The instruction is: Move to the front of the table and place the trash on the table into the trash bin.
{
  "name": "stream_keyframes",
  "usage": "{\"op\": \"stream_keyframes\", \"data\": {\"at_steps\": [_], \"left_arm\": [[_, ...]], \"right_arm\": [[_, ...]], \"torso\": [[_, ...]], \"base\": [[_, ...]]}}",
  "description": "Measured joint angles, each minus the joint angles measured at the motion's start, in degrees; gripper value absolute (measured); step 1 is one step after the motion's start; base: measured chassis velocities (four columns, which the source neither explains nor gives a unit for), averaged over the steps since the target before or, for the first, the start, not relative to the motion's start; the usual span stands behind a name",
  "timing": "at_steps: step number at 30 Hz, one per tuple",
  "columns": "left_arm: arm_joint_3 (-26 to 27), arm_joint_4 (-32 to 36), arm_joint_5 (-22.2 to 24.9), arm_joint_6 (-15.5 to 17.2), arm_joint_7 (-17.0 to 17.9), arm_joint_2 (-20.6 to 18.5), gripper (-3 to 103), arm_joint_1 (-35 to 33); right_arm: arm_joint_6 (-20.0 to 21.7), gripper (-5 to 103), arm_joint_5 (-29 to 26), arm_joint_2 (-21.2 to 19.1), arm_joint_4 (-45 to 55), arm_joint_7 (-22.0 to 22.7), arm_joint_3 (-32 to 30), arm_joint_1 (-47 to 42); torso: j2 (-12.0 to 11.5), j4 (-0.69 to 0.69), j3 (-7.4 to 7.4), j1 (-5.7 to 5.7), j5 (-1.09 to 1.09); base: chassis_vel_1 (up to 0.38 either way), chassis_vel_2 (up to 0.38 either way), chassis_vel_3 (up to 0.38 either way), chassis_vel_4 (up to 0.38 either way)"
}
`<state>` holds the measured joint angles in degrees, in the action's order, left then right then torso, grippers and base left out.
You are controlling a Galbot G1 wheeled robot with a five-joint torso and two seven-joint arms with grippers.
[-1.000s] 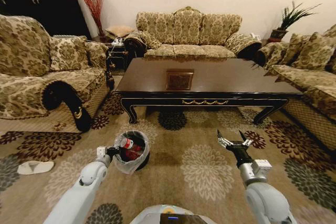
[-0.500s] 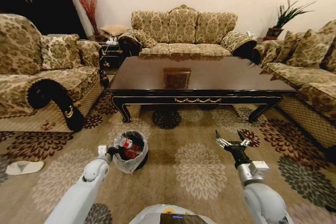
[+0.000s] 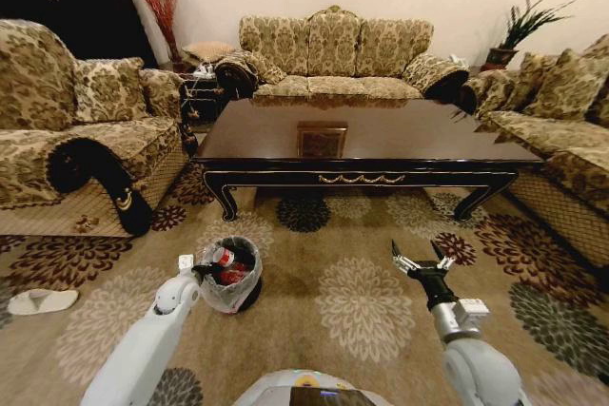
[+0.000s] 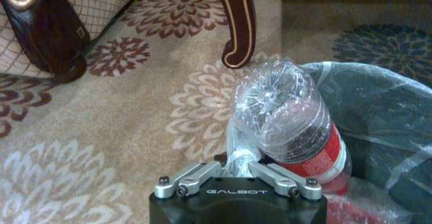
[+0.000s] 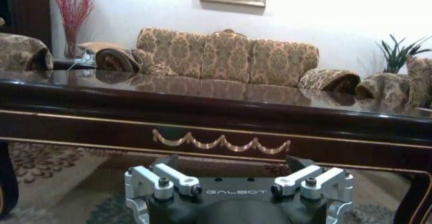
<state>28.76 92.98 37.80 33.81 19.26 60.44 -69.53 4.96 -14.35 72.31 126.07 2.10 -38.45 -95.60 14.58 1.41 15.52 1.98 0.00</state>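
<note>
The dark glossy table (image 3: 381, 145) stands ahead on the carpet; its gold scroll ornament (image 5: 221, 142) faces my right wrist view. The trash bin (image 3: 231, 278), lined with a whitish bag (image 4: 378, 107), sits on the carpet left of centre. A clear bottle with a red label (image 4: 292, 128) pokes out of it over other red trash (image 3: 238, 278). My left gripper (image 3: 195, 271) is shut on the bin's liner at the rim (image 4: 240, 162). My right gripper (image 3: 422, 261) hangs open and empty in front of the table (image 5: 233, 171).
Patterned sofas stand left (image 3: 76, 140), behind (image 3: 333, 54) and right (image 3: 561, 121) of the table. A curved table leg (image 4: 236, 21) is close to the bin. A white slipper (image 3: 38, 301) lies on the carpet far left. A square brown patch (image 3: 322, 140) shows on the tabletop.
The whole head picture has shifted a little, so the camera has moved. The left arm has moved a little, and its gripper still holds the bin.
</note>
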Motion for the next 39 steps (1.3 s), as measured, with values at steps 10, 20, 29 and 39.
{"op": "stream_keyframes", "data": {"at_steps": [10,20,29,39], "left_arm": [[-0.13,-1.24,2.40,-2.64,-0.25,0.03,-2,-0.02],[1.15,0.37,2.66,-5.10,-0.82,-0.65,35,-1.61],[3.58,2.98,3.60,-4.92,-1.67,-1.17,68,-3.81],[13.69,17.07,0.37,-11.64,-2.84,0.56,99,-9.70]], "right_arm": [[-0.48,100,0.72,0.19,-0.50,-0.24,0.41,0.08],[-0.13,100,0.69,-0.26,-0.76,-0.21,0.98,1.21],[0.60,100,0.03,-0.94,-1.24,0.47,1.89,2.85],[1.72,100,-0.65,-1.64,0.33,1.68,1.42,2.99]], "torso": [[-1.78,-0.01,-1.28,-0.50,0.00],[-1.69,-0.01,-1.25,-0.46,0.03],[-1.48,0.00,-1.10,-0.38,0.00],[-1.33,-0.01,-1.02,-0.33,0.04]], "base": [[0.000,0.000,0.000,0.000],[0.000,0.000,0.000,0.000],[0.000,0.000,0.000,0.000],[0.000,0.000,0.000,0.000]]}}
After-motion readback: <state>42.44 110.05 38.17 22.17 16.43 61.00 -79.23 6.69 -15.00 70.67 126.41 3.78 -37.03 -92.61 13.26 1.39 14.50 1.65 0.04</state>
